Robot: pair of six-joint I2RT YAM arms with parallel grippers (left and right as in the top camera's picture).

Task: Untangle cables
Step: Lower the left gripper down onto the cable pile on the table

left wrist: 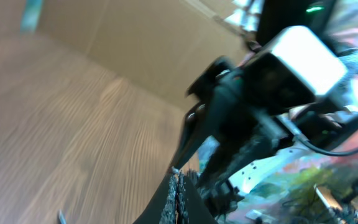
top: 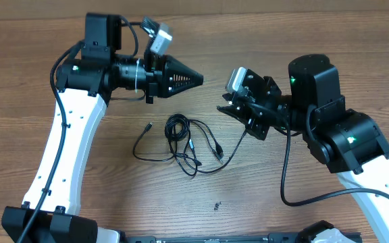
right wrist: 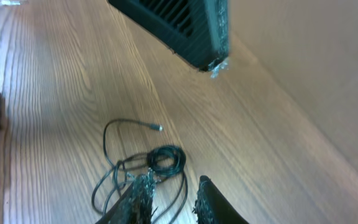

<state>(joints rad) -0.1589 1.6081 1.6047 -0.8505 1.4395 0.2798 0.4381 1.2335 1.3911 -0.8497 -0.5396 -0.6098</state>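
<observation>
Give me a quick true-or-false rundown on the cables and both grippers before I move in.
1. The cables lie on the table, in neither gripper. True.
2. The left gripper is wide open. False: its jaws are shut, and it sits above and to the left of the tangle in the overhead view.
3. The right gripper is clamped on a plug. False: its jaws stand slightly apart with nothing between them.
4. A small tight coil sits at the tangle's upper end in the overhead view. True.
</observation>
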